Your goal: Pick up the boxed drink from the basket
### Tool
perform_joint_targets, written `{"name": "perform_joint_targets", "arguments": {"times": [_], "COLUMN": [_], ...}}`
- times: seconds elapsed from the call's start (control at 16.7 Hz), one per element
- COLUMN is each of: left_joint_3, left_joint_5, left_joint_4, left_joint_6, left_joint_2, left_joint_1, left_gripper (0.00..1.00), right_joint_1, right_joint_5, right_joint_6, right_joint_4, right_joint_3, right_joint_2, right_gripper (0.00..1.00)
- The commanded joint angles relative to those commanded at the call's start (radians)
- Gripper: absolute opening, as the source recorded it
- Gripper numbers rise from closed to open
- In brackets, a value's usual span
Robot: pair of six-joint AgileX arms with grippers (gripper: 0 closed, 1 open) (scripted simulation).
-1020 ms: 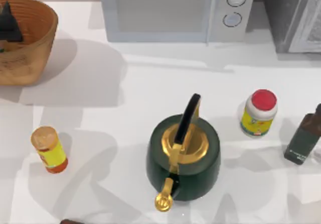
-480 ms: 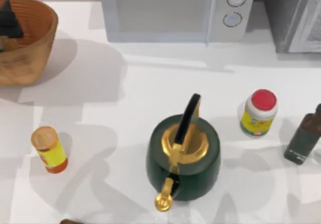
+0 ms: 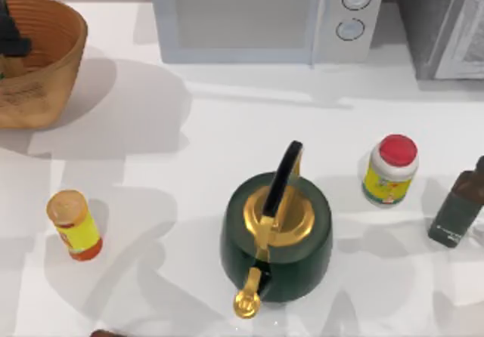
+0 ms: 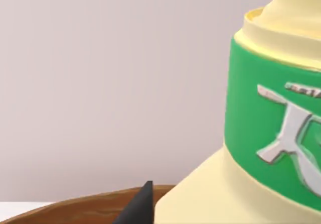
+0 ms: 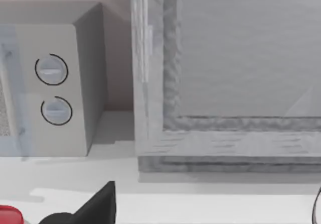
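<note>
Left gripper point(image 3: 9, 38) sits over the basket point(image 3: 53, 57) at the counter's far left corner, with the boxed drink point(image 4: 261, 133) close against its wrist camera and risen above the wicker rim; you cannot tell whether the fingers are clamped on it. Judge it mid-lift, so keep your pull straight up and clear the rim before swinging sideways. Your right arm idles near the microwave point(image 5: 50, 83), off toward the counter's far right.

- White table point(image 3: 227, 125): smooth surface carrying soft grey shadows.
- Microwave point(image 3: 265, 16): pale grey, at the table's rear edge; two round dials point(image 3: 354, 12) on its right side.
- Grey framed cabinet point(image 3: 446, 23): right of the microwave.
- Wall point(image 4: 100, 83): plain, pale pinkish-grey.
</note>
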Motion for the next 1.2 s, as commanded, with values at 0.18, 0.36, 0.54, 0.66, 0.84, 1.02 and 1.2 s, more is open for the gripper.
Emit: {"name": "perform_joint_targets", "arguments": {"times": [0.18,0.36,0.54,0.66,0.84,1.02,1.2], "left_joint_3": [0.0,0.0,0.0,0.0,0.005,0.045,0.106], "left_joint_5": [0.0,0.0,0.0,0.0,0.0,0.0,-0.002], "left_joint_4": [0.0,0.0,0.0,0.0,-0.015,-0.103,-0.252], "left_joint_6": [0.0,0.0,0.0,0.0,0.003,0.003,0.004], "left_joint_2": [0.0,0.0,0.0,0.0,-0.033,-0.084,-0.166], "left_joint_1": [0.0,0.0,0.0,0.0,0.006,0.005,0.004], "left_gripper": [0.02,0.0,0.0,0.0,0.0,0.0,0.0], "right_joint_1": [0.0,0.0,0.0,0.0,0.0,0.0,0.0], "right_joint_5": [0.0,0.0,0.0,0.0,0.0,0.0,0.0], "right_joint_6": [0.0,0.0,0.0,0.0,0.0,0.0,0.0], "right_joint_4": [0.0,0.0,0.0,0.0,0.0,0.0,0.0], "right_joint_3": [0.0,0.0,0.0,0.0,0.0,0.0,0.0], "right_joint_2": [0.0,0.0,0.0,0.0,0.0,0.0,0.0], "right_gripper": [1.0,1.0,1.0,1.0,1.0,1.0,1.0]}}
